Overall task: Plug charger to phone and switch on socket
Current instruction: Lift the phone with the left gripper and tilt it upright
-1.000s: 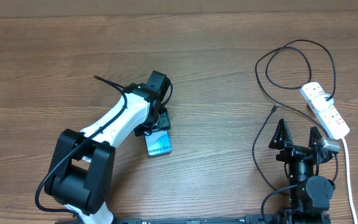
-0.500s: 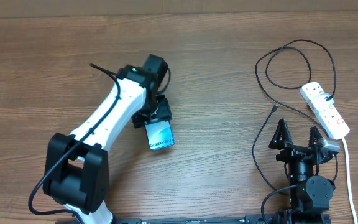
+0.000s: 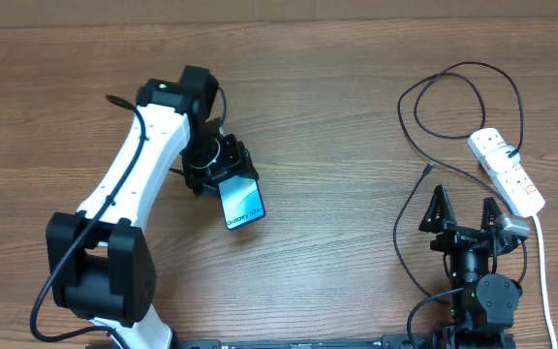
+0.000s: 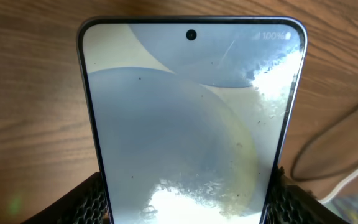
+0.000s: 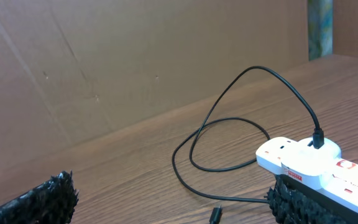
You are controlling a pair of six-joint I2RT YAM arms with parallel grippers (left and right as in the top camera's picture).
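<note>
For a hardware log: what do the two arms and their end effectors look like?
The left arm has white link shells between black joints, with a thin black cable running alongside. The right arm, as far as visible, is black with a small green light. The left end effector and right end effector have black fingers with rough, textured pads.

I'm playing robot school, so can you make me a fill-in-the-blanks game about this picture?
The phone is held by the ____ end effector. The right end effector holds ____. The charger is plugged into the socket, and its colour is ____.
Missing words: left, nothing, white.
</note>
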